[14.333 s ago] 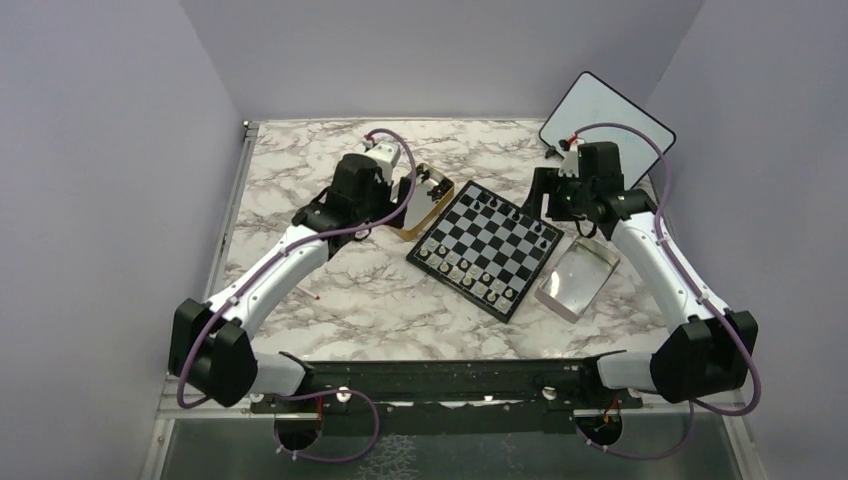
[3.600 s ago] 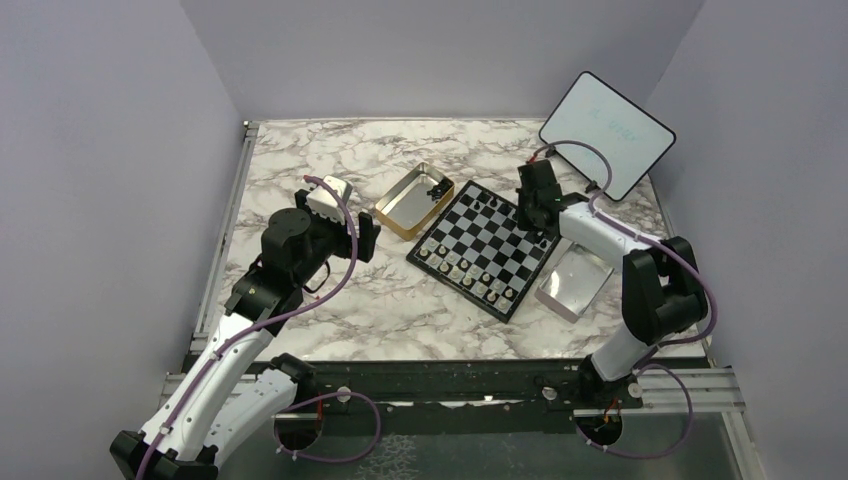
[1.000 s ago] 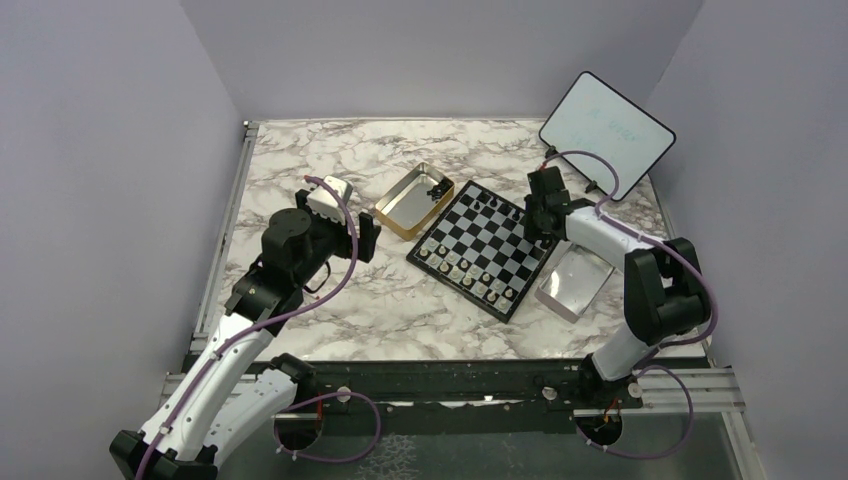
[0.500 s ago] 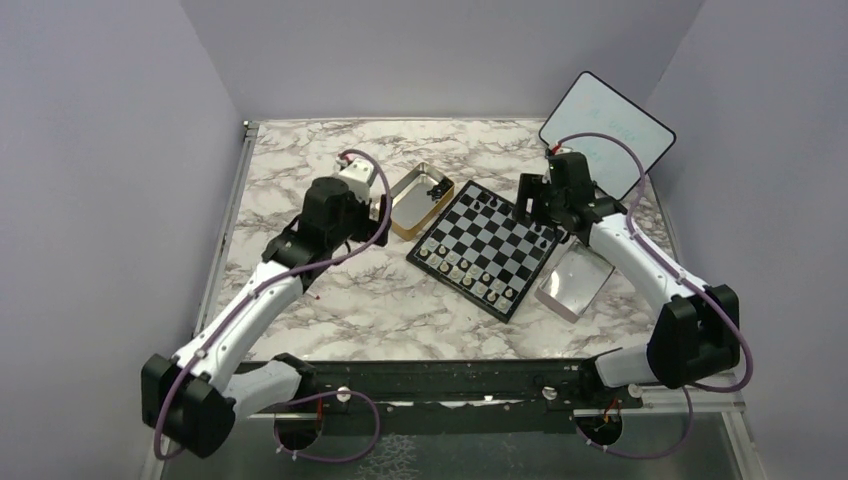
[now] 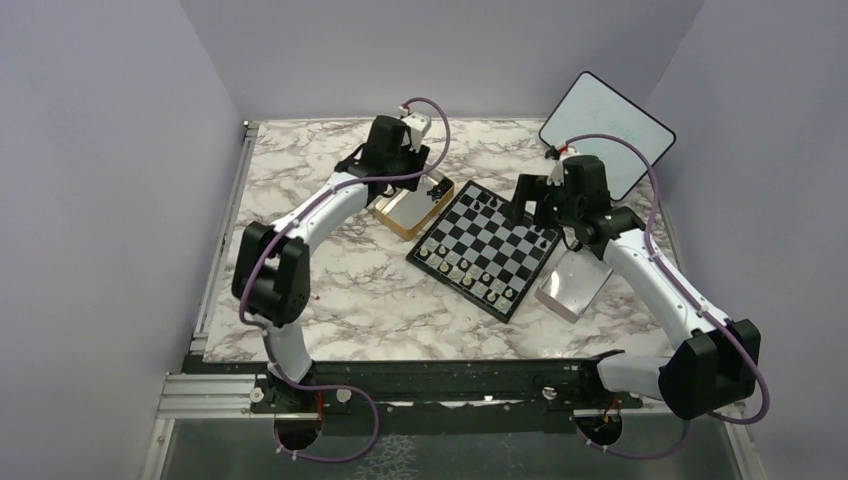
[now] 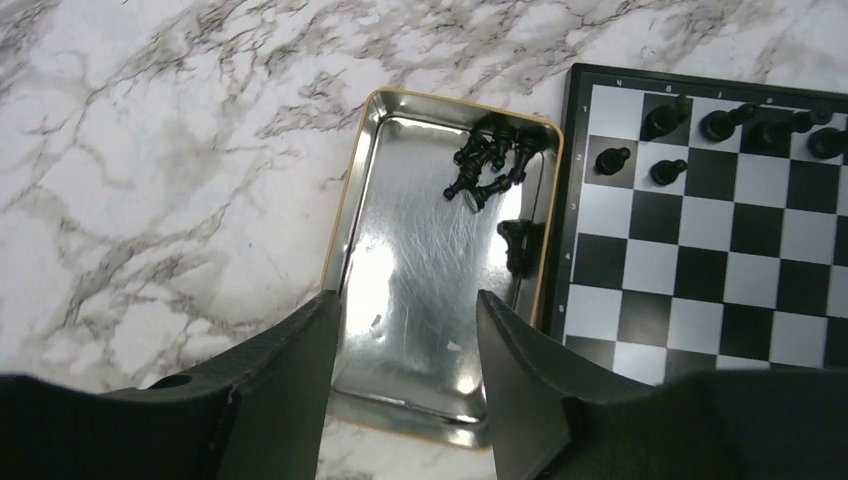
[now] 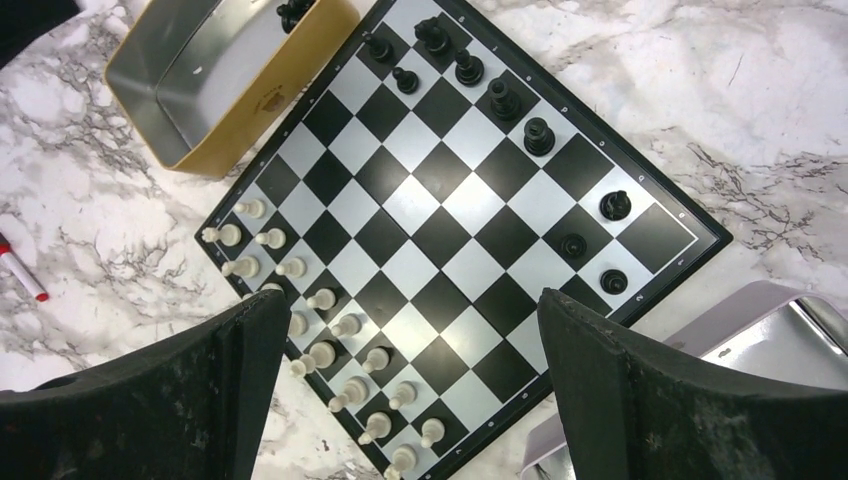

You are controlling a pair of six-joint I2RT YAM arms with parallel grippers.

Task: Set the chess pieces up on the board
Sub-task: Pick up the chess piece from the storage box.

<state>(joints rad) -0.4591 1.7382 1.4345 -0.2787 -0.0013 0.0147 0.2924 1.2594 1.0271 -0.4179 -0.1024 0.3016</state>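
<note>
robot lab cell, plain lilac walls [image 5: 110,150], marble-print table [image 5: 290,150], black mounting rail [image 5: 450,380]

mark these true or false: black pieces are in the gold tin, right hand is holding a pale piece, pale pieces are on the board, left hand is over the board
1. Black pieces lie in the gold tin. True.
2. The right hand holds a pale piece. False: its jaws stand wide apart and empty above the board.
3. The pale pieces stand on the board. True: they are lined up along one end.
4. The left hand hangs over the board. False: it is over the gold tin, which sits beside the board.
</note>
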